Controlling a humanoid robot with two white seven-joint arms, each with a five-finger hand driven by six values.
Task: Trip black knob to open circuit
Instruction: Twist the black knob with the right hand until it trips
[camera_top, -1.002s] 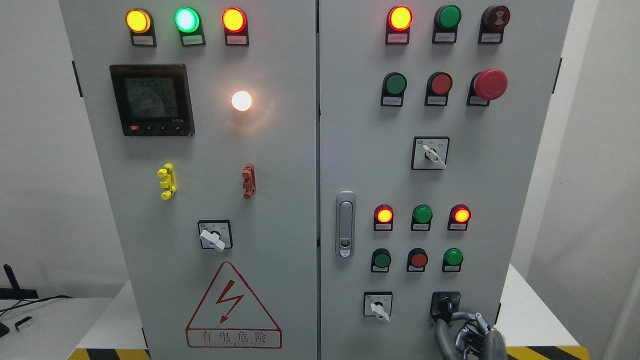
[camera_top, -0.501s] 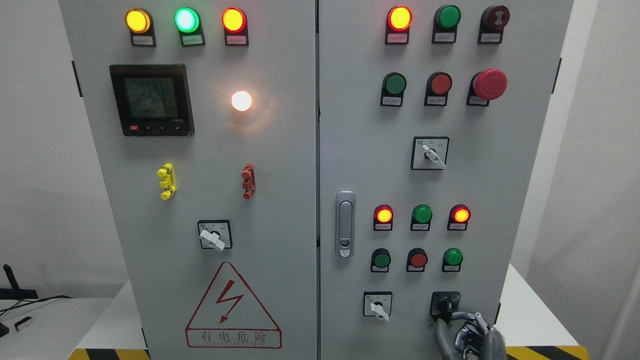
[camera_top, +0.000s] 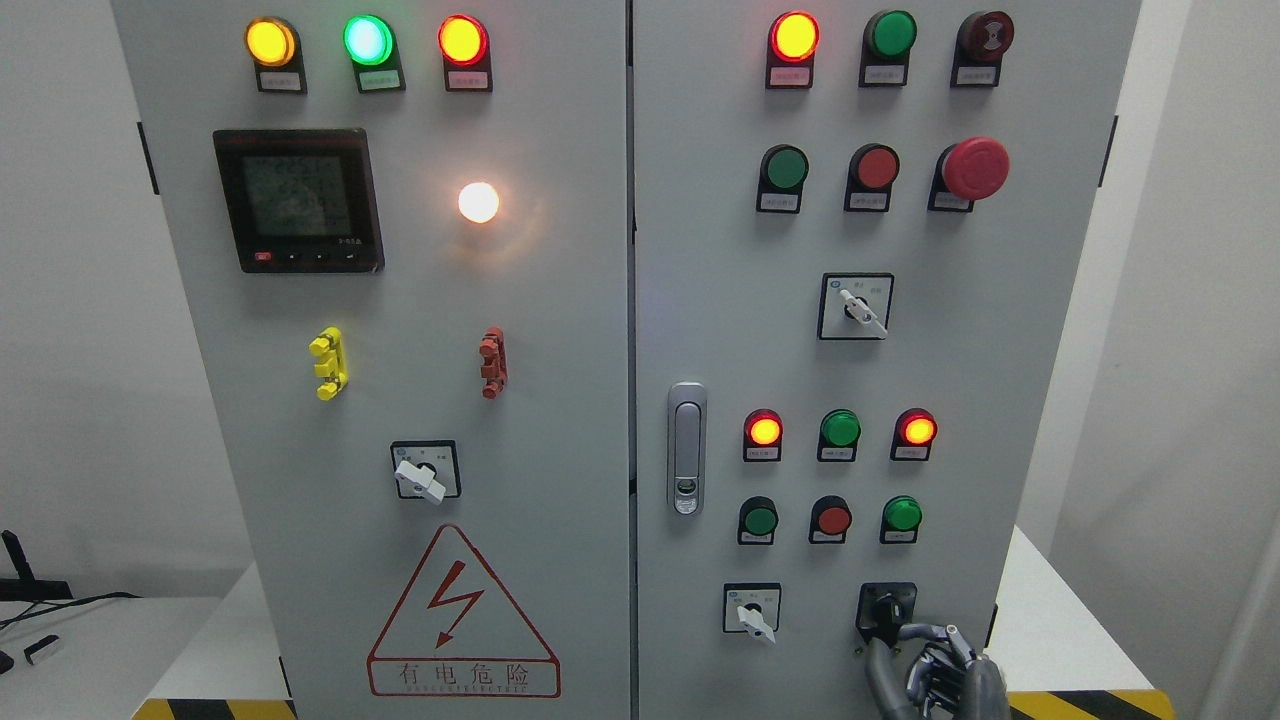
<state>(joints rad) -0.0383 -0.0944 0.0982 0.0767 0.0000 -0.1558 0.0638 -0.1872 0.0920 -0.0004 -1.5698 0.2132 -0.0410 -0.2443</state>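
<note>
Right hand on the black knob, low on the right door of the grey steel cabinet.

My right hand (camera_top: 935, 668), metal-fingered, comes up from the bottom edge with its fingers curled and the tips pinching the black rotary knob (camera_top: 888, 610), which sits in a black square plate at the lower right of the grey cabinet's right door (camera_top: 1000, 400). To trip it cleanly, I judge I should keep the pinch firm, turn about the knob's own axis and not drag sideways toward the white-handled selector switch (camera_top: 751, 612) just to its left. By my count there are three white-handled selectors, one black knob, one red mushroom stop button (camera_top: 975, 168), and one silver door latch (camera_top: 686, 450). My left arm is out of view.
</note>
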